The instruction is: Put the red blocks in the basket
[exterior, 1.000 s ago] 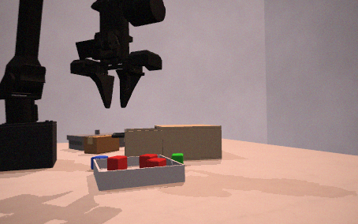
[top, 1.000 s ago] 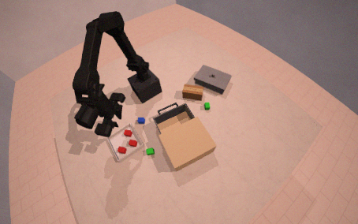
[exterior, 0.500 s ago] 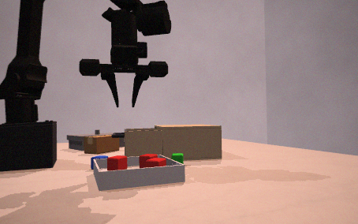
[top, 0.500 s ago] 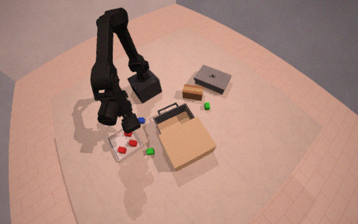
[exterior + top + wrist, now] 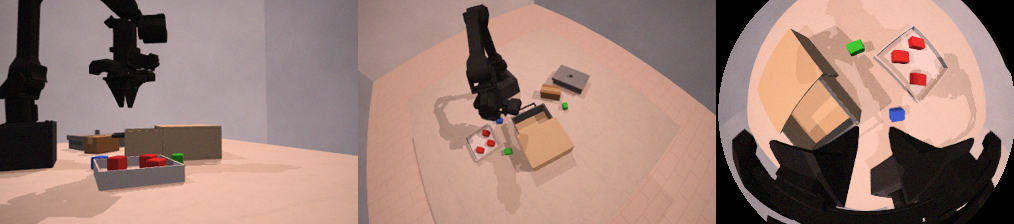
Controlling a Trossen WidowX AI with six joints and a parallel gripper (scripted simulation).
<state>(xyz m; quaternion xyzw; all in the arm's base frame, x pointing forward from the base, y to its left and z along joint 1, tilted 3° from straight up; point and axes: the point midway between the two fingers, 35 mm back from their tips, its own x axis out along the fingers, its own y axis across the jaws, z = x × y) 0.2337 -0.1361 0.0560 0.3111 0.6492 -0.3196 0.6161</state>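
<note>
The grey basket (image 5: 469, 143) (image 5: 138, 177) (image 5: 893, 42) stands upright on the table. Three red blocks lie in it (image 5: 486, 132) (image 5: 491, 143) (image 5: 479, 150); they also show in the exterior view (image 5: 117, 162) (image 5: 155, 161) and the wrist view (image 5: 900, 56) (image 5: 916, 43) (image 5: 918, 79). My gripper (image 5: 125, 104) (image 5: 874, 130) is empty, with its fingers a little apart. It hangs high above the table between the basket and the open drawer (image 5: 531, 116) (image 5: 823, 119). A blue block (image 5: 499, 121) (image 5: 896, 115) lies just below it.
The tan drawer unit (image 5: 547, 142) (image 5: 191, 140) has its drawer pulled out toward the arm's base. A small brown box (image 5: 550, 91) stands behind it, with a closed grey box standing beside it. Green blocks lie by the basket (image 5: 508, 151) (image 5: 855, 47) and near the box (image 5: 564, 106).
</note>
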